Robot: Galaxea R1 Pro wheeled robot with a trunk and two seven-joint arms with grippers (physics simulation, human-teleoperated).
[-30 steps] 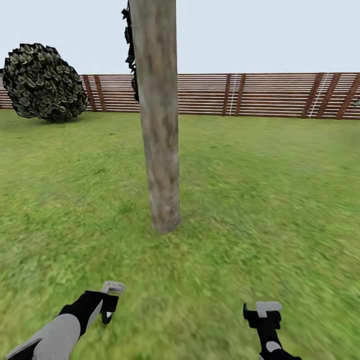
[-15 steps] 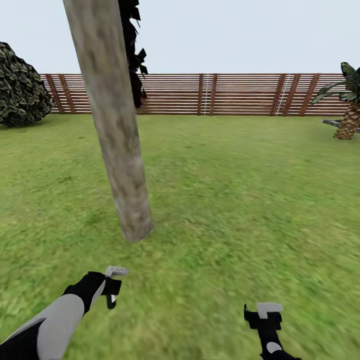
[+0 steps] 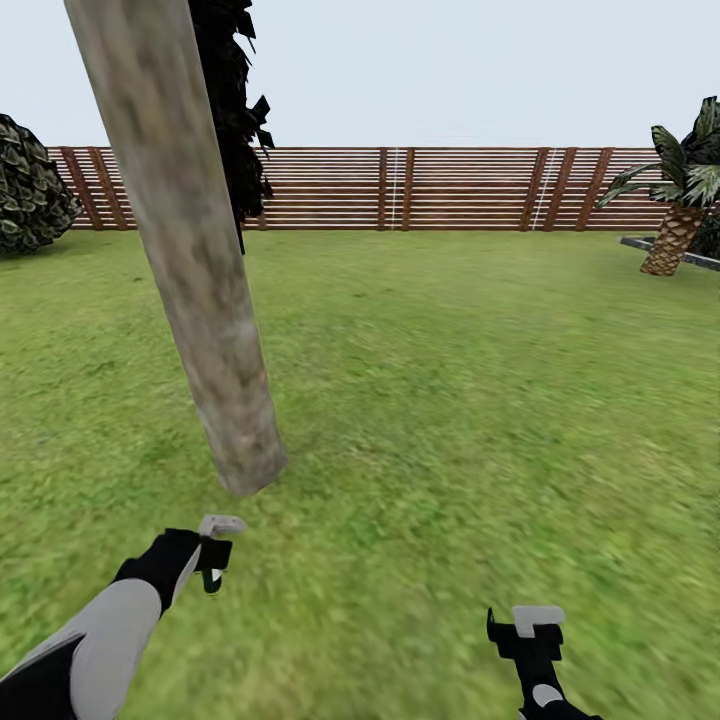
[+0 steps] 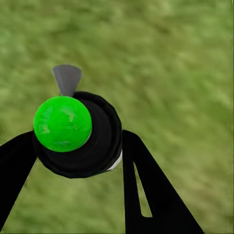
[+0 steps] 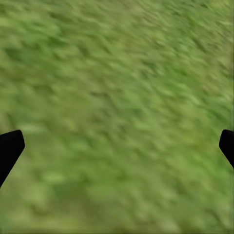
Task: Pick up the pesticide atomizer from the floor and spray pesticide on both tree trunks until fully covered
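Head view has the tree trunk (image 3: 190,270) rising just ahead of the left pincer (image 3: 213,560), slightly farther out, so that arm is nearer. Left pincer is clamped on the pesticide atomizer (image 4: 78,134); right pincer (image 3: 527,630) hangs spread open over grass (image 3: 480,400).

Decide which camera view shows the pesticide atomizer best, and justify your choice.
The left wrist view: the pesticide atomizer sits large between the left gripper fingers, green cap and grey nozzle clear. The head view gives just a small glimpse.
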